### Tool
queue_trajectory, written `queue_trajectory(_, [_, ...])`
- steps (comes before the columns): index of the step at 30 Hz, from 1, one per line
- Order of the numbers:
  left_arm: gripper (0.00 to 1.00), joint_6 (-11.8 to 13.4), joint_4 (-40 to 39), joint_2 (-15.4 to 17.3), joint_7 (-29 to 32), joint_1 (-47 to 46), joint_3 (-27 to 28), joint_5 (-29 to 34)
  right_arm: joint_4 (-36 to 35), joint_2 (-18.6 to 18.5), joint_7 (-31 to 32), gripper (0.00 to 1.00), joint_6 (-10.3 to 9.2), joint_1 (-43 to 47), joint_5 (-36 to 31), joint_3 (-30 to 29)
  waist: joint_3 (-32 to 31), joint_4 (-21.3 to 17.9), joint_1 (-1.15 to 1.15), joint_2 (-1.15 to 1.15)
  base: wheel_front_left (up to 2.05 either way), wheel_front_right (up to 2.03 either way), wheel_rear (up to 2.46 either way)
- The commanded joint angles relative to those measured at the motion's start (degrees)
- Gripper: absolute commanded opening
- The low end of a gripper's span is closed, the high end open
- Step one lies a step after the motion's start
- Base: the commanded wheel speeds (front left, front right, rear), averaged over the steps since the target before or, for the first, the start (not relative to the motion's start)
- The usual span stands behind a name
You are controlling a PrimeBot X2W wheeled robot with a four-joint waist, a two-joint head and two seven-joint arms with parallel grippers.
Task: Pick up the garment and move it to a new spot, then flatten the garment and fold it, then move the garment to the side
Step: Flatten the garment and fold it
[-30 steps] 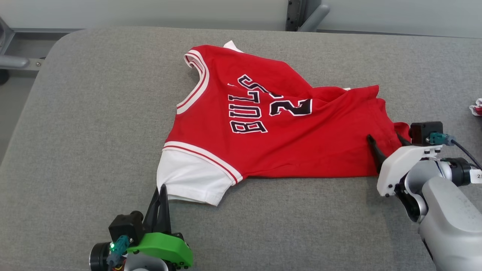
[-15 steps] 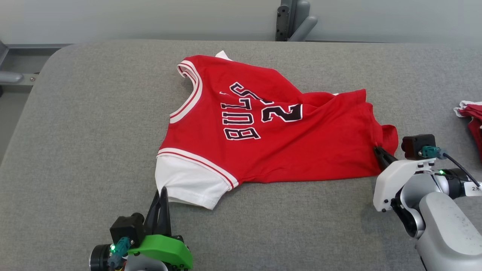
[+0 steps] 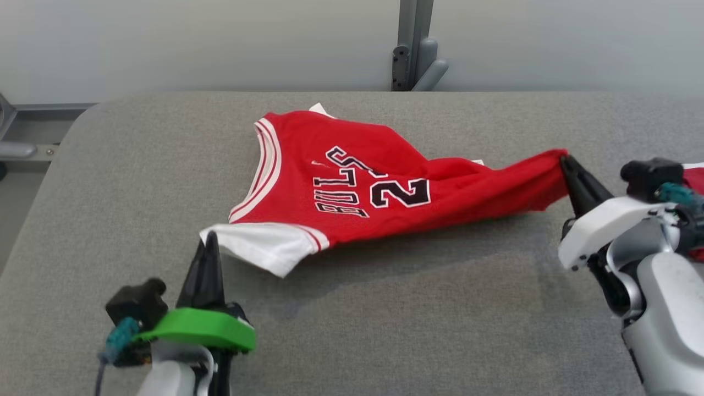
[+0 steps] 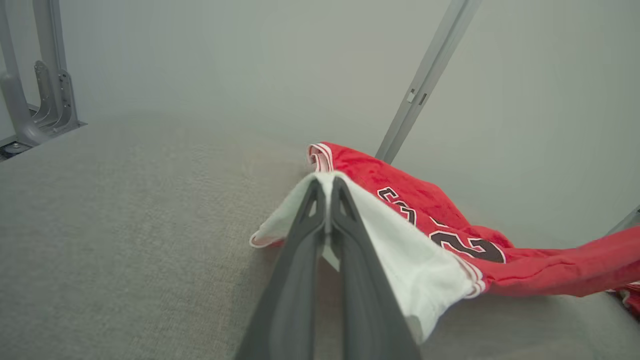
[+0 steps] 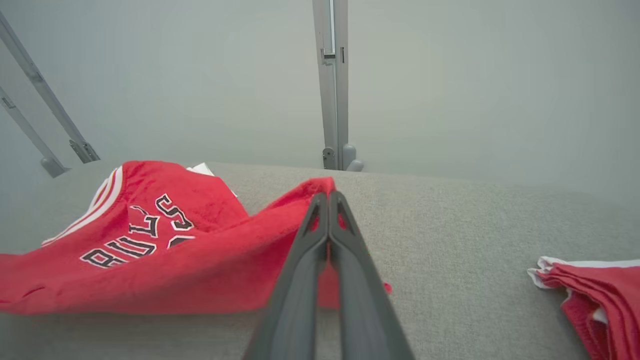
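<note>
Together, left fingers [image 3: 204, 269] and right fingers [image 3: 581, 185] pinch the garment [image 3: 385, 165] at opposite ends

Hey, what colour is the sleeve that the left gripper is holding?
White, with red-and-white striped trim; the sleeve shows best in the left wrist view.

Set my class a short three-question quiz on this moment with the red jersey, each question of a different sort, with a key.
1. True or false: the right gripper is shut on an edge of the red jersey.
2. Which part does the left gripper pinch? A) the collar B) the white sleeve C) the printed number
3. Fill in: the word printed on the red jersey reads ____.
Key: 1 true; 2 B; 3 BULLS.
</note>
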Motion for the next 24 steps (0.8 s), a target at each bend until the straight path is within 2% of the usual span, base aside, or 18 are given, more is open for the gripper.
queue_trajectory(1, [0.00,-1.23,-1.13,1.65,1.46,-3.30,0.78,-1.04,-2.00,-1.34,-0.33,0.00,-0.06,-1.94,2.20,-0.53,-2.39,-1.04,0.00,0.00,0.00,0.00,0.00])
queue_trajectory(5, [0.00,-2.50,-2.21,3.89,5.42,-8.94,1.24,-1.53,-4.32,-3.13,0.49,0.00,-0.06,-4.80,5.46,-0.91,-4.02,-1.23,0.00,0.00,0.00,0.00,0.00])
queue_trajectory(7, [0.00,-3.95,-3.47,6.69,14.18,-20.83,2.16,-4.25,-6.79,-6.97,3.29,0.00,-0.06,-12.24,9.27,0.36,-5.56,-1.90,0.00,0.00,0.00,0.00,0.00])
queue_trajectory(10, [0.00,-4.58,-4.09,7.86,19.11,-28.20,2.57,-5.58,-6.90,-9.23,5.75,0.00,-0.06,-17.18,10.53,1.14,-5.98,-2.44,0.00,0.00,0.00,0.00,0.00])
queue_trajectory(20, [0.00,-5.14,-5.68,10.81,31.69,-47.78,1.96,-7.65,-3.49,-15.78,14.66,0.00,-0.06,-31.17,18.99,-0.15,-6.54,-3.77,0.00,0.00,0.00,0.00,0.00])
queue_trajectory(24, [0.00,-4.74,-4.37,10.47,34.26,-53.30,2.35,-8.49,-2.19,-16.43,15.71,0.00,-0.06,-35.15,21.01,-0.49,-6.61,-4.58,0.00,0.00,0.00,0.00,0.00])
